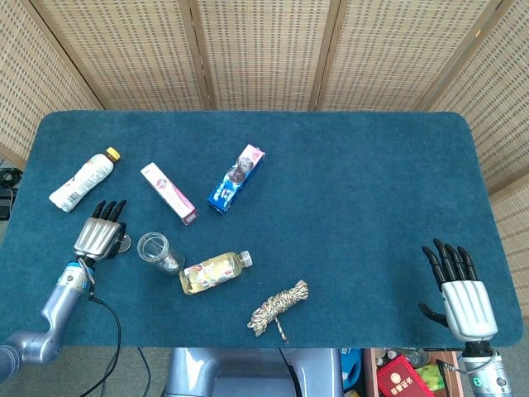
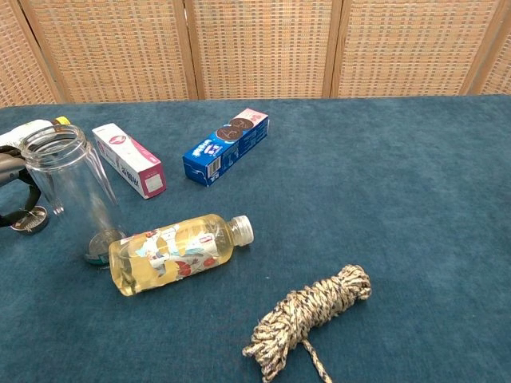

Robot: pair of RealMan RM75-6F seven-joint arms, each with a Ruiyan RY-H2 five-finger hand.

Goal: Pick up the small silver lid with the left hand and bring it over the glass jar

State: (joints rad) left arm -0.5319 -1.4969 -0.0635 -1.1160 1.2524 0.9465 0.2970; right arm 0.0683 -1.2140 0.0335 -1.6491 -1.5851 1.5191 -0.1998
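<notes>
Your left hand sits low at the left side of the blue-carpeted bench, palm down, dark fingers half curled and slightly apart, lying over the small silver round lid. In the head view the lid shows just at the hand's right edge; in the chest view the lid rests on the bench at the left edge of frame, with dark parts of the hand above and around it. You cannot tell from either view whether the fingers actually pinch the lid or only cover it. Behind the hand lies a white plastic bottle with a yellow cap, on its side. Just right of the lid stands the clear glass jar, upright, mouth open, close to the hand but apart from it. Behind the jar lies a white-and-pink narrow box. Touching or nearly touching the jar base on its right lies a clear bottle of yellow drink with a white cap, on its side. Further back is a blue cookie box. Near the front edge lies a coiled bundle of speckled rope. Your right hand is at the far right front corner, well apart from everything, palm down, fingers straight and spread, holding nothing.
</notes>
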